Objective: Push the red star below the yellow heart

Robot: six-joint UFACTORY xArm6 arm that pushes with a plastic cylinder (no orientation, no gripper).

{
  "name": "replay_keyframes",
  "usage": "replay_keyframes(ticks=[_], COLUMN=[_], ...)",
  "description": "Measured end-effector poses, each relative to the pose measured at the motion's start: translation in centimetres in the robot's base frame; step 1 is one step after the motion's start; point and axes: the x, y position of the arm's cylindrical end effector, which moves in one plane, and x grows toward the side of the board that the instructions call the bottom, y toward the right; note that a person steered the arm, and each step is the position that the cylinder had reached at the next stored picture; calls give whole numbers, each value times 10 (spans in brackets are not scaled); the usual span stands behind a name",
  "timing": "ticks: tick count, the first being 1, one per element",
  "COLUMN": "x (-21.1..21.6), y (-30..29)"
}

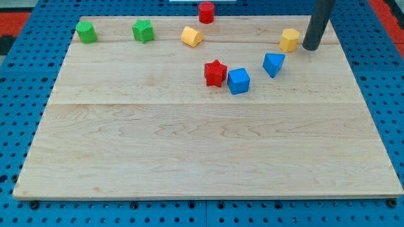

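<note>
A: Red star (215, 73) — where does it sit?

B: A little right of the middle of the wooden board (189, 151), in the far half. It is just beside the blue cube (238, 81) on its right, so close I cannot tell whether they touch.

A: Tell me about the surface first.

B: The board is pale wood made of long planks, with seams running left to right. It lies on a blue pegboard table (19, 82) full of small holes. A red strip shows at the far left and far right corners. Nothing more of the room is visible.

A: Any writing or labels?

B: None that I can read.

A: Go left to right along the blocks.

B: Far left, a green cylinder-like block (86, 31). Then a green star (143, 30). Then a yellow block (191, 36), its shape unclear. A red cylinder (206, 12) stands at the far edge. Next come the red star and the blue cube, then a blue triangular block (273, 64), then a second yellow block (290, 39); which of the two yellow ones is the heart, I cannot tell.

A: Which way does the star point?

B: It lies flat, one arm toward the far side; it has no clear long axis.

A: And the tool?

B: My tip (310, 47) is a bare rod holding nothing, down just right of the second yellow block and well apart from the red star.
</note>
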Motion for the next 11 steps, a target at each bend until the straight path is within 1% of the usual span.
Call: replay_keyframes(ticks=[1, 2, 3, 5, 6, 7, 8, 9, 10, 11], x=[-18, -44, -46, -5, 18, 35, 80, 93, 83, 51], y=[-33, -51, -50, -67, -92, -129, -165, -251, -187, -214])
